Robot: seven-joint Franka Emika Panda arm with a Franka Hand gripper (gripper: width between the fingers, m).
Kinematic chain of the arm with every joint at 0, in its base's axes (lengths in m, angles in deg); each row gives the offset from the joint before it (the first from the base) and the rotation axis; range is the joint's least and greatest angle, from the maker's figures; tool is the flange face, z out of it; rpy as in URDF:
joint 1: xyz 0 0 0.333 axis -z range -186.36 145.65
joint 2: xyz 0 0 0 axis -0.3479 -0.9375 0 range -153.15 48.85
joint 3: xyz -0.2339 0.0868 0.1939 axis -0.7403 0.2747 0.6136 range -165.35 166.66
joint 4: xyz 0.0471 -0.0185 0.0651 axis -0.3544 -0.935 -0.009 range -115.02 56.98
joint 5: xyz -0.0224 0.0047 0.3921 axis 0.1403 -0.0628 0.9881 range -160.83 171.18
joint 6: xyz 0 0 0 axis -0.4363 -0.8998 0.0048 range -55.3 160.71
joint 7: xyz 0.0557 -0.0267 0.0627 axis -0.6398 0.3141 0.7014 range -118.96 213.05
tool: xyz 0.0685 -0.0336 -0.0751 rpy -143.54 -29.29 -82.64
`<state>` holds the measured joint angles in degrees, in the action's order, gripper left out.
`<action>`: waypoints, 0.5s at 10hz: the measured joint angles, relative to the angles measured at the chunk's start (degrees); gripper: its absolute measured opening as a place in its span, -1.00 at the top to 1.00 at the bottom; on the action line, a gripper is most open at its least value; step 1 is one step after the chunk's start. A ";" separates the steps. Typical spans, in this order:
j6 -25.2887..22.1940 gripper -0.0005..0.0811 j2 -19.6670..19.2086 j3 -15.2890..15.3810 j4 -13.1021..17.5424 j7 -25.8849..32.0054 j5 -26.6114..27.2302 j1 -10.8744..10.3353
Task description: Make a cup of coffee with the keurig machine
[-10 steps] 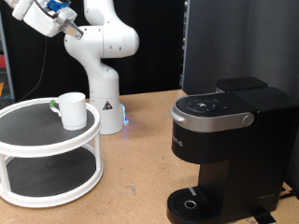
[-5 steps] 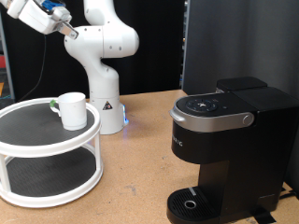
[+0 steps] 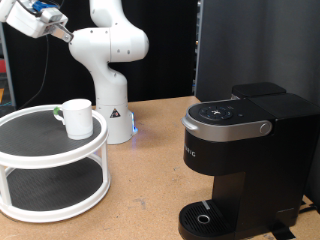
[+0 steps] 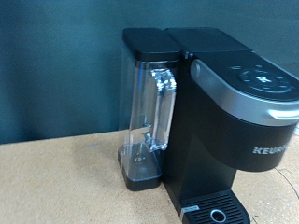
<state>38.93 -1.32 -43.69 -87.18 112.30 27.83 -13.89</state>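
Now further left — gripper [image 3: 68, 38], off cup [image 3: 77, 117].

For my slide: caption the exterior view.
Pincer raised high, cup waiting on tiered stand, keurig machine closed.

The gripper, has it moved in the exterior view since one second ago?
Yes. The gripper has shifted toward the exterior view's left, farther from the keurig machine.

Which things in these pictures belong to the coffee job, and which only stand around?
For the job:
- cup, on the stand's top tier
- keurig machine, lid closed
- gripper, high at the exterior view's top left, holding nothing visible

Only standing around:
- white two-tier round stand
- wooden table
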 joint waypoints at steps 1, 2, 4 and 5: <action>0.13 0.98 -0.17 -0.26 0.43 -1.56 0.29 0.00; -0.27 0.98 -0.37 -0.33 0.85 -2.77 0.19 0.00; -0.65 0.98 -1.47 -0.35 1.34 -3.11 0.19 0.00; -0.50 0.98 -1.47 -0.37 1.04 -3.06 0.17 0.00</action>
<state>38.44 -2.79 -44.05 -86.15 109.24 28.00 -13.89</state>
